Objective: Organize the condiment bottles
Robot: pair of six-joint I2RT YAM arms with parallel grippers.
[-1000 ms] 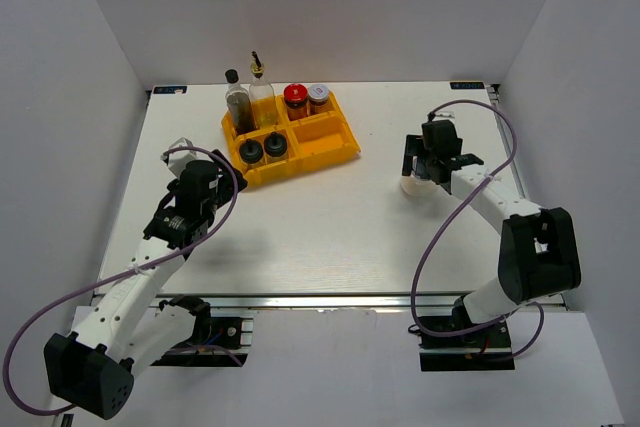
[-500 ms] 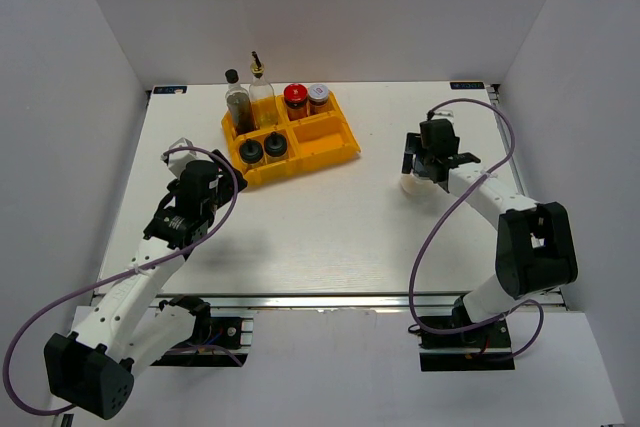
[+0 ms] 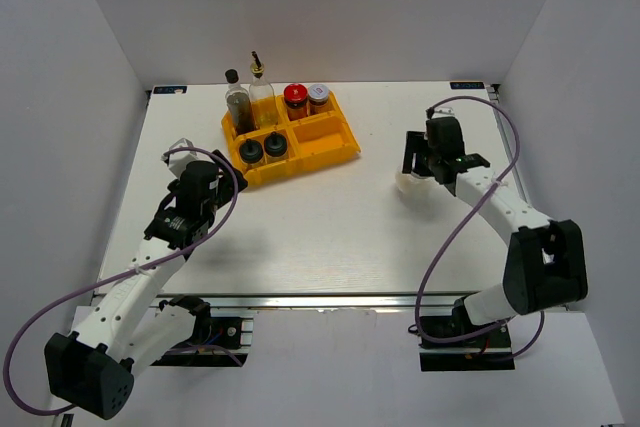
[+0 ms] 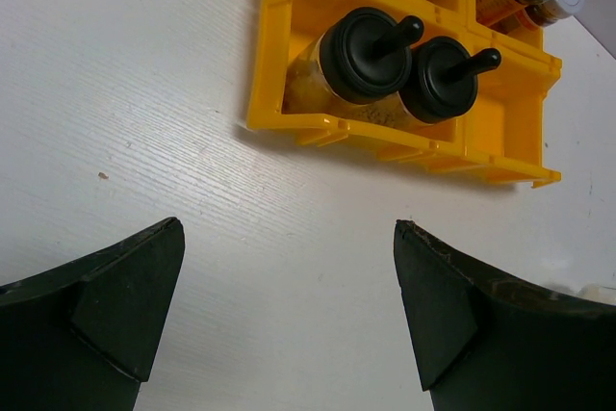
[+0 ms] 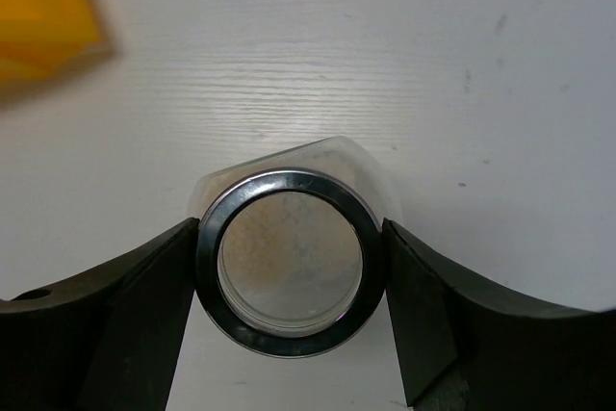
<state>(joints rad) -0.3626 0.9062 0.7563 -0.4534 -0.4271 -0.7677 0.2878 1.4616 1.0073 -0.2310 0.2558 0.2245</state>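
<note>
Out at three o'clock from the yellow plastic four-compartment tray (image 3: 349, 153), the silver-rimmed clear glass jar (image 5: 289, 267) hangs just above the white table (image 3: 300, 217), the right gripper (image 5: 291, 238) jaws snug against both its sides: squeeze firmly, lift straight, while the left gripper (image 4: 287, 226) jaws gape wide, empty.

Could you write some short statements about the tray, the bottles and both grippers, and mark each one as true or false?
1. The yellow plastic four-compartment tray holds six bottles and jars. True.
2. The two black-capped glass shakers stand in separate compartments. False: they share one compartment.
3. The jaws of the right gripper touch both sides of the silver-lidded glass jar just above the white table. True.
4. The jaws of the left gripper hold a shaker. False: they are open and empty.
</note>
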